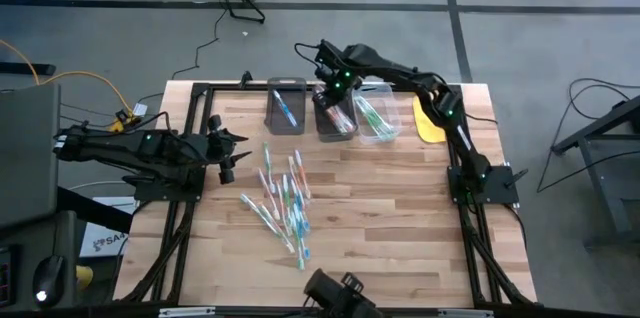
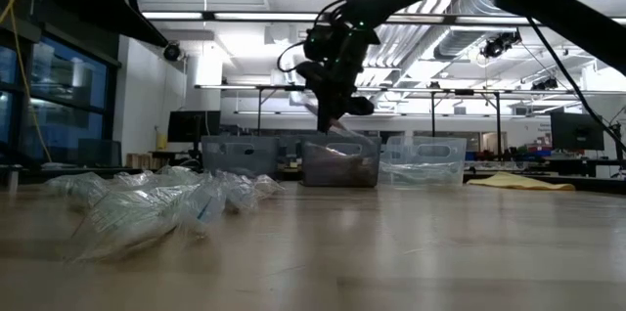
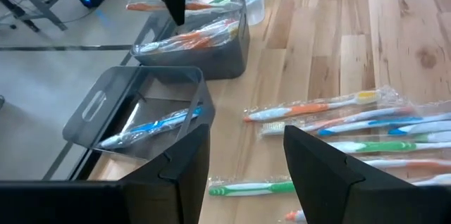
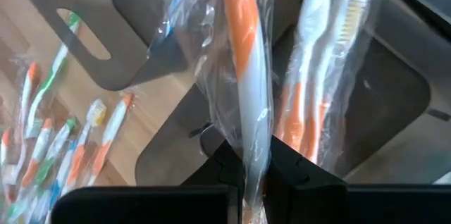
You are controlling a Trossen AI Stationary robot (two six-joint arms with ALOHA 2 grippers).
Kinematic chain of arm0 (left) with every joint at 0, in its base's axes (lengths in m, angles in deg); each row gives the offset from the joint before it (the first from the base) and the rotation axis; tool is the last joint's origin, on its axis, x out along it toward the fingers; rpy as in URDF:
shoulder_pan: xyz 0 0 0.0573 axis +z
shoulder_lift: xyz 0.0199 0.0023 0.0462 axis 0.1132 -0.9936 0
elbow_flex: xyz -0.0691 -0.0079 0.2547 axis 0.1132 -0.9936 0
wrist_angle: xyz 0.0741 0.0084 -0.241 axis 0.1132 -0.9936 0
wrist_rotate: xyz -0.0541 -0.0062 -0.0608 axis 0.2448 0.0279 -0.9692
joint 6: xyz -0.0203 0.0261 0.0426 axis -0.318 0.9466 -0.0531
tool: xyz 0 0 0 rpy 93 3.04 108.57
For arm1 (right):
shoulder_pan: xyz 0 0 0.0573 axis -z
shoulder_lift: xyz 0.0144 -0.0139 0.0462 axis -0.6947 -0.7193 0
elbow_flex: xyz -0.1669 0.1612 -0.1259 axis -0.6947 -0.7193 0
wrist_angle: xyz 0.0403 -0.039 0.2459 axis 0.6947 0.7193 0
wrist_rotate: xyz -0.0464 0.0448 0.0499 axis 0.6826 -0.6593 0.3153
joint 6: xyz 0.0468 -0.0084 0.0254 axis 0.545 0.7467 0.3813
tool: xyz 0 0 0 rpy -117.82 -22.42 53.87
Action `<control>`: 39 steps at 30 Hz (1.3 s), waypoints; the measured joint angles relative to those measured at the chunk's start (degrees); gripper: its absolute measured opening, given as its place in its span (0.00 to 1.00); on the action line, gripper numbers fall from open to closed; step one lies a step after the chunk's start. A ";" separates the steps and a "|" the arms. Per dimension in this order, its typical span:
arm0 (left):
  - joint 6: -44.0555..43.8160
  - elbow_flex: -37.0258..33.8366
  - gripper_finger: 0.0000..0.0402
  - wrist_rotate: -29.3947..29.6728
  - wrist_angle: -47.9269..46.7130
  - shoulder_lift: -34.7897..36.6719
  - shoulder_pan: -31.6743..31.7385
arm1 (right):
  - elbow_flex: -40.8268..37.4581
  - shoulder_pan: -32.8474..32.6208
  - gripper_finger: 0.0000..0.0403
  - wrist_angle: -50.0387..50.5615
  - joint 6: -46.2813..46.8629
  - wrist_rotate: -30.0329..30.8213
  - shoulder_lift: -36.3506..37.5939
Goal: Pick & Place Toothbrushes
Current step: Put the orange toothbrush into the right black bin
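The right gripper point(image 4: 255, 182) is pinched tight on an orange-and-white toothbrush sealed in a clear plastic wrapper point(image 4: 243, 62), holding it near its middle just above the middle bin, a dark grey translucent plastic tub point(image 1: 335, 118) at the far edge of the wooden table point(image 1: 400, 208). From the table-level camera that gripper point(image 2: 333, 106) hangs directly over the tub, the wrapped brush dangling down toward its rim. Inside this middle tub lie more orange-handled brushes in wrappers point(image 4: 317, 111). The grey tub to its left point(image 1: 286, 106) holds a blue-handled toothbrush point(image 1: 286, 110), and the clear plastic tub on the right point(image 1: 376, 116) holds green-handled ones point(image 1: 370, 113). Beside that clear tub rests a flat yellow object point(image 1: 428, 120). The left gripper point(image 3: 243, 168) waits high over the left side of the table, its fingers spread apart with nothing between them, pointed toward the loose heap of wrapped toothbrushes point(image 1: 283, 203) scattered across the middle of the wood.
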 joint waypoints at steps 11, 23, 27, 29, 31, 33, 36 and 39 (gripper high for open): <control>-0.63 0.02 0.44 -1.26 -0.11 0.00 0.00 | -0.70 -0.75 0.05 -0.65 0.39 1.62 -1.20; -0.63 0.04 0.44 -1.24 -0.48 0.00 0.00 | -0.70 -0.75 0.32 -0.76 -0.45 1.54 -1.22; -0.66 0.04 0.44 -1.24 -0.50 0.00 -0.01 | -0.70 -0.31 0.38 -0.95 -1.63 1.69 -1.20; -0.66 0.04 0.44 -1.24 -0.52 0.00 0.00 | -0.70 -0.03 0.38 -1.15 -2.40 1.85 -1.15; -0.66 0.04 0.44 -1.24 -0.52 0.00 0.00 | -0.70 0.02 0.35 -1.34 -3.96 3.40 -0.95; -0.66 0.04 0.44 -1.23 -0.52 0.00 -0.01 | -0.70 -0.26 0.30 -1.98 -5.22 5.03 -0.75; -0.66 0.04 0.44 -1.21 -0.54 0.00 0.00 | -0.70 -0.47 0.19 -2.33 -7.11 6.71 -0.29; -0.66 0.04 0.44 -1.21 -0.54 0.00 0.00 | -0.68 -1.00 0.05 -3.56 -7.84 6.66 0.01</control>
